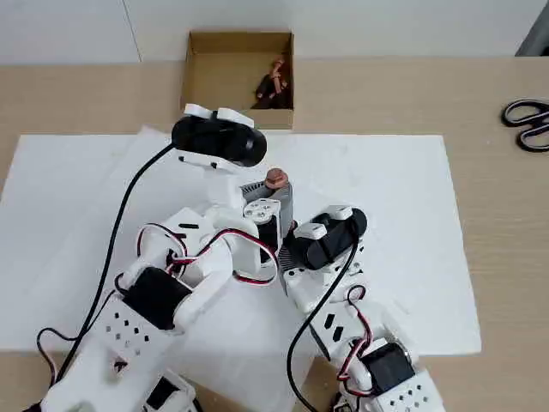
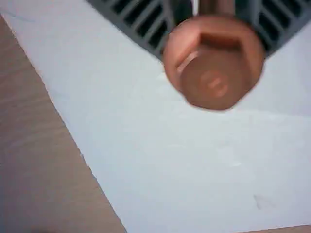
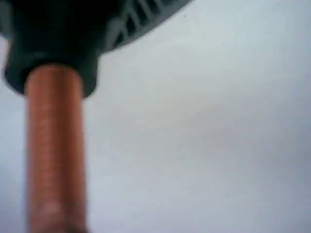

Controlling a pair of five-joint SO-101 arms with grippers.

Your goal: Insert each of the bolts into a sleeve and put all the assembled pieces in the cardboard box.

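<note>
Table point(image 1: 497, 197): you see pale wood, with scissors point(image 1: 527, 124) at its right edge.
Paper sheet point(image 1: 395, 189): white, spread under both arms.
Cardboard box point(image 1: 196, 69): open, beyond the sheet's far edge. Your finished pieces point(image 1: 274, 86) lie in its right corner.
Left gripper point(image 2: 209, 7): your pincer is clamped narrow on the bolt point(image 2: 214, 68), near the sheet's middle, with the hex head facing the wrist camera.
Right gripper point(image 3: 73, 29): your pincer grips the dark sleeve point(image 3: 43, 68), with a copper threaded shaft sticking out of it.
</note>
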